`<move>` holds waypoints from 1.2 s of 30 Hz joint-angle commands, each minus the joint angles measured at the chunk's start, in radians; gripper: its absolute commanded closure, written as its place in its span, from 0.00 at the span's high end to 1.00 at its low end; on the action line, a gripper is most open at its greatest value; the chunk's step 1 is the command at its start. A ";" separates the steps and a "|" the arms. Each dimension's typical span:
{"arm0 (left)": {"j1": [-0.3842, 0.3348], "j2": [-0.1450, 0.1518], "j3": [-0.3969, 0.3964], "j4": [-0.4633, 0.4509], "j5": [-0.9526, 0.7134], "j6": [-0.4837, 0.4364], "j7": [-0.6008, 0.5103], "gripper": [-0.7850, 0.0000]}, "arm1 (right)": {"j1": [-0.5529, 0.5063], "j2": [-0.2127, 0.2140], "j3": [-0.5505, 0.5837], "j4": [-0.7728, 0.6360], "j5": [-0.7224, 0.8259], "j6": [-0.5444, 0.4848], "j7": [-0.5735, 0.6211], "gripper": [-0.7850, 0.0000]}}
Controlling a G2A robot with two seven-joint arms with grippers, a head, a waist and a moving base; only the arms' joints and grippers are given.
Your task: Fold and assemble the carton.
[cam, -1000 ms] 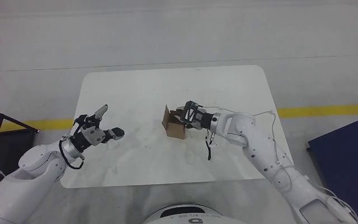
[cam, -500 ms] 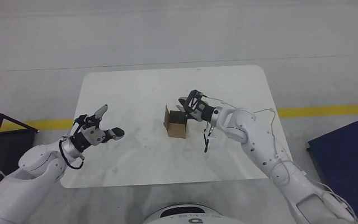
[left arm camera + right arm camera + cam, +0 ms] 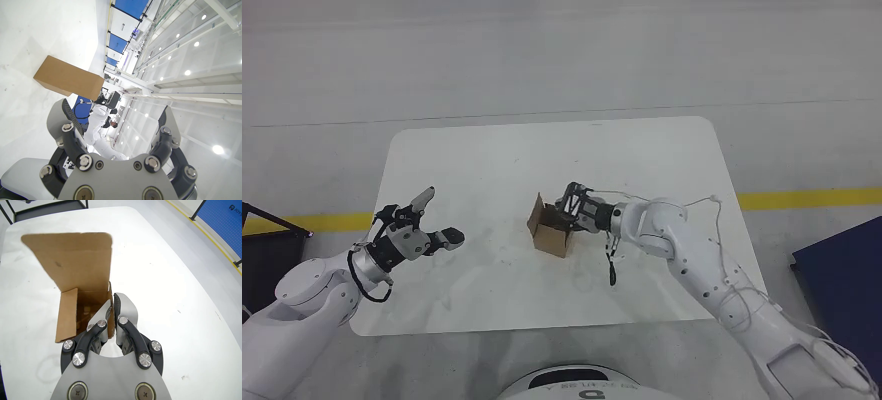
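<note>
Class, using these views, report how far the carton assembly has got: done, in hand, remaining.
Done: the carton stands on the table as a squared box. In hand: the right gripper is shut on one side wall, one finger inside, one outside. Left to do: the tall flap stands open, so the top is unclosed; the left gripper is open, apart from the carton.

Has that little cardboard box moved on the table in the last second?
Yes, a little. The carton, pinched by the right gripper, has twisted askew and slid slightly toward the near edge of the table.
</note>
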 commanded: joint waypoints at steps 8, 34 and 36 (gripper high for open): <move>0.000 0.000 0.000 0.000 0.000 0.000 0.000 1.00 | -0.029 0.013 0.014 -0.090 -0.188 0.038 -0.013 0.00; 0.000 0.000 0.000 0.000 0.000 0.000 0.000 1.00 | -0.077 0.024 0.061 -0.165 -0.281 0.007 -0.015 0.25; 0.000 0.000 0.000 0.000 0.000 0.000 0.000 1.00 | -0.085 0.027 0.077 -0.173 -0.257 -0.004 -0.016 0.27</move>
